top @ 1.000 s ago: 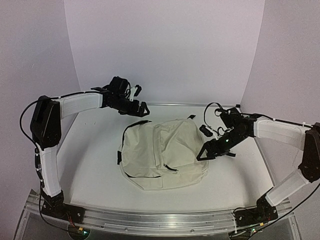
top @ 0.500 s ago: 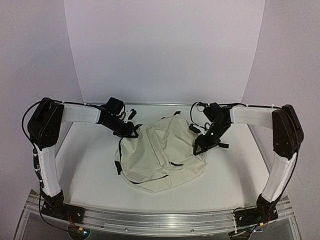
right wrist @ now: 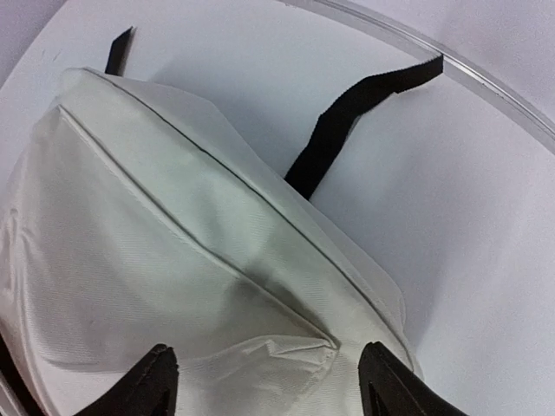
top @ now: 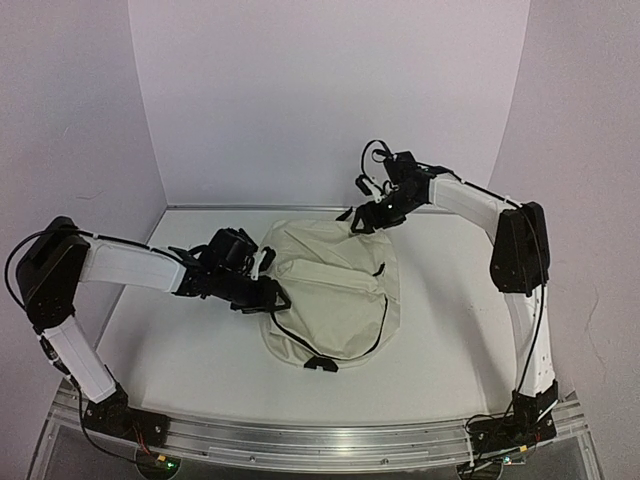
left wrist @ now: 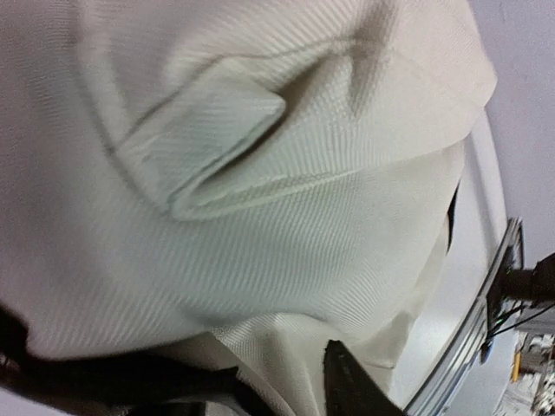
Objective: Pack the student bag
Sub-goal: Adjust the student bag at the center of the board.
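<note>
A: One bag only? Where is it?
B: One student bag (top: 335, 290), mid-table on the white table (top: 190, 350), slumped between the two grippers.
A: What does it look like?
B: Cream woven fabric with seams running across. A thin black line (top: 380, 330), zipper or trim, curves along the near right side. There's a black buckle (top: 320, 364) at the near edge. In the right wrist view a black webbing strap (right wrist: 347, 121) lies flat on the table, running from the bag toward the table rim (right wrist: 494, 82). A shorter black strap end (right wrist: 119, 50) pokes out at the far corner. The left wrist view shows a folded cream flap (left wrist: 204, 147) on the fabric.
A: Left arm?
B: It's low, forearm near level, reaching in from the left. The left gripper (top: 270, 296) is right against the bag's left edge. Its wrist view is mostly cloth with dark finger bits at the bottom. Apart or clamped, can't tell.
A: Right arm?
B: Upper links stand tall at the right side and the forearm reaches back and left. The right gripper (top: 364, 220) is at the bag's far edge. Its fingertips (right wrist: 158, 381) stand wide apart, with bag fabric below and between them.
</note>
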Robot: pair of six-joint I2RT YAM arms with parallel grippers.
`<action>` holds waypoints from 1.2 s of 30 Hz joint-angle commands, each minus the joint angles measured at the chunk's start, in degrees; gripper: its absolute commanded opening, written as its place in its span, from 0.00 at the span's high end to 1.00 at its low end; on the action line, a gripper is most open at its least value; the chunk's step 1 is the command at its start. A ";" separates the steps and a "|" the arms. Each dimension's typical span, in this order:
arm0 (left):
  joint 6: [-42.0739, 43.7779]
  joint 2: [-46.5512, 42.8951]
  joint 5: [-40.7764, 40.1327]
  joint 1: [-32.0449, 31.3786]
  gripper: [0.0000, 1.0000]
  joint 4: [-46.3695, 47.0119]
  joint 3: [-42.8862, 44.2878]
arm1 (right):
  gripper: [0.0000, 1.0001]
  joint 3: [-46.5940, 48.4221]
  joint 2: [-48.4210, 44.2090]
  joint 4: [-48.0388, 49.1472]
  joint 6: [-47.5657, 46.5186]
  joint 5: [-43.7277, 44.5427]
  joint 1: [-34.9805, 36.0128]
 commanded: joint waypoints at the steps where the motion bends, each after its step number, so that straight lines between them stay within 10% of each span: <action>1: -6.45 -9.93 -5.67 0.81 0.42 8.14 -1.16 | 0.18 -2.77 -9.62 -0.06 4.77 -5.31 -1.30; 6: -4.70 -10.36 -14.94 1.78 0.24 -4.29 5.96 | 0.13 -13.98 -19.91 -0.15 8.43 -8.71 -2.76; 18: -4.66 -11.34 -3.15 0.12 0.33 -7.28 -0.25 | 0.27 -45.35 -34.11 -3.89 4.83 -23.69 -2.82; 36: -11.02 -6.43 -3.83 -5.24 0.40 -0.30 -4.35 | 0.38 -47.69 -20.37 -3.89 6.66 -21.90 2.33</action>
